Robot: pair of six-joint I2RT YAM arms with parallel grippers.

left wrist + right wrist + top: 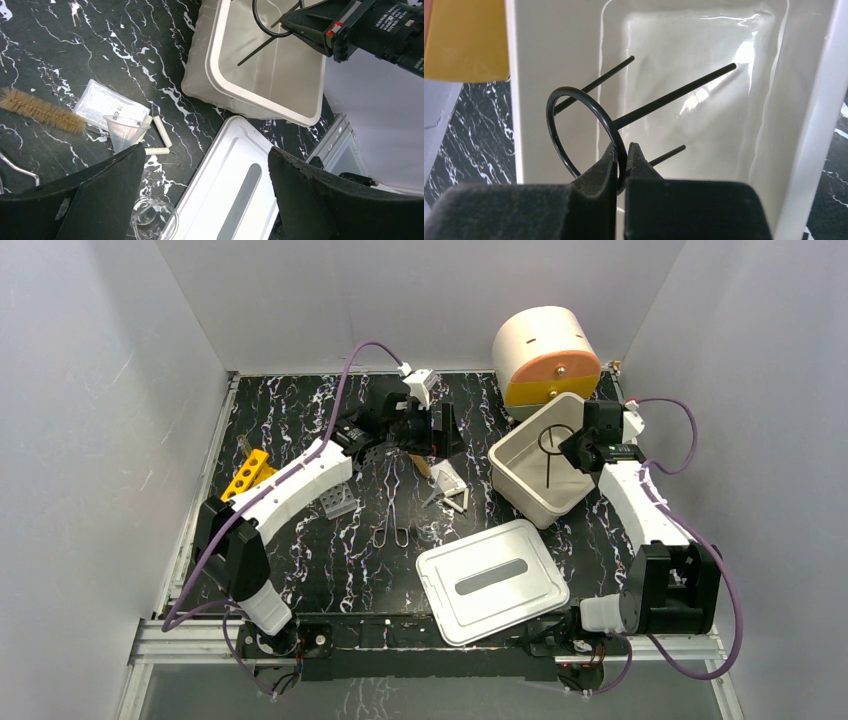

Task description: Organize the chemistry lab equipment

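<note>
1. Right gripper [622,150] clamped on the black wire loop [674,95], held over the white tub [520,485] near the bench's [330,580] far right corner.
2. Left gripper [207,152] wide apart, empty, above the mid-bench funnel [122,131].

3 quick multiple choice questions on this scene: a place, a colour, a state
1. Where is the black wire loop? A on the lid; B in the right gripper over the white bin; C beside the funnel.
2. The brush bristles are: A blue; B green; C brown.
3. The left gripper is: A open; B shut on the funnel; C shut on the brush.
Answers: B, its fingers pinch the ring above the bin; C, tan-brown in the left wrist view; A, fingers spread with nothing between.
</note>
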